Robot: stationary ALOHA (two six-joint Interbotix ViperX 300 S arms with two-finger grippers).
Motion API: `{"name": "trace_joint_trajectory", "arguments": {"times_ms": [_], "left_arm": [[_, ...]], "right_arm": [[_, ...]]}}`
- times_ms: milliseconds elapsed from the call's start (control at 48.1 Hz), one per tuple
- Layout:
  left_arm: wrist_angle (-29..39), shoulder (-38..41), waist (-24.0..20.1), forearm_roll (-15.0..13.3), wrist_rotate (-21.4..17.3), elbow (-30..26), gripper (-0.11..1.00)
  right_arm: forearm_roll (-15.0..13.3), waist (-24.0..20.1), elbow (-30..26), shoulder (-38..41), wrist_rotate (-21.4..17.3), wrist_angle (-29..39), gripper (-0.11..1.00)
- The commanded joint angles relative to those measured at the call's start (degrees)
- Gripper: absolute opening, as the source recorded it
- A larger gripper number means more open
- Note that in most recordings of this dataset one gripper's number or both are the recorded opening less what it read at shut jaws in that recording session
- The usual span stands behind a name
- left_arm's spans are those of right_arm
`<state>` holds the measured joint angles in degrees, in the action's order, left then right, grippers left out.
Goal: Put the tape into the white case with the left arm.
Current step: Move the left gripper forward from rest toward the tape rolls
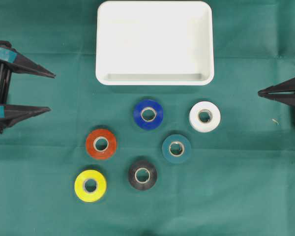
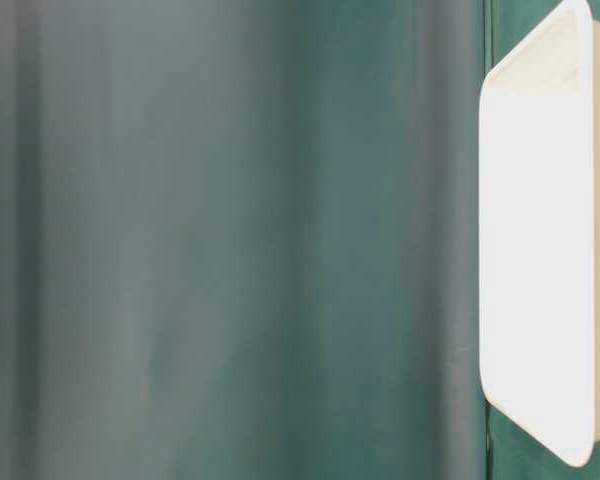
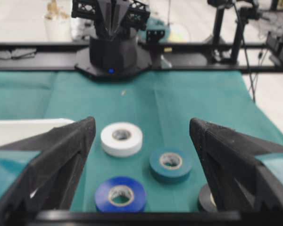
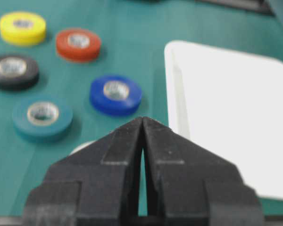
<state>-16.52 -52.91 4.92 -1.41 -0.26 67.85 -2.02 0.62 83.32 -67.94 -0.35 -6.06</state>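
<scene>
The left gripper (image 1: 52, 92) waits at the left edge of the table, its two teal-banded fingers (image 1: 24, 63) spread wide with nothing between them. It is well apart from every roll. The right gripper (image 1: 260, 92) sits at the right edge, pressed together and empty.

The step in hand looks like the first reach. A good approach would bring the spread jaws down over one roll, one finger outside the rim and the other in the core or across it, without nudging neighbours. The red roll (image 1: 101, 143) and the yellow roll (image 1: 90, 185) lie nearest the left gripper.

The six tapes lie flat, cores up, loosely grouped near the case (image 1: 155, 43): blue (image 1: 148, 114), white (image 1: 204, 116), teal (image 1: 176, 148), black (image 1: 142, 174), red, yellow. The case is on the far side, with nothing in it.
</scene>
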Motion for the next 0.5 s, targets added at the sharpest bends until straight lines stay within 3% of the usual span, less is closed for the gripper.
{"name": "trace_joint_trajectory", "arguments": {"times_ms": [0,478], "left_arm": [[1.93,2.81,0.18,-0.09,0.09,-3.08,0.96],[7.47,19.34,-2.02,-0.09,0.18,-9.84,0.96]], "right_arm": [[0.00,0.09,-0.26,0.35,-0.09,1.41,-0.09],[0.00,0.00,2.02,0.35,-1.23,3.78,-0.09]]}}
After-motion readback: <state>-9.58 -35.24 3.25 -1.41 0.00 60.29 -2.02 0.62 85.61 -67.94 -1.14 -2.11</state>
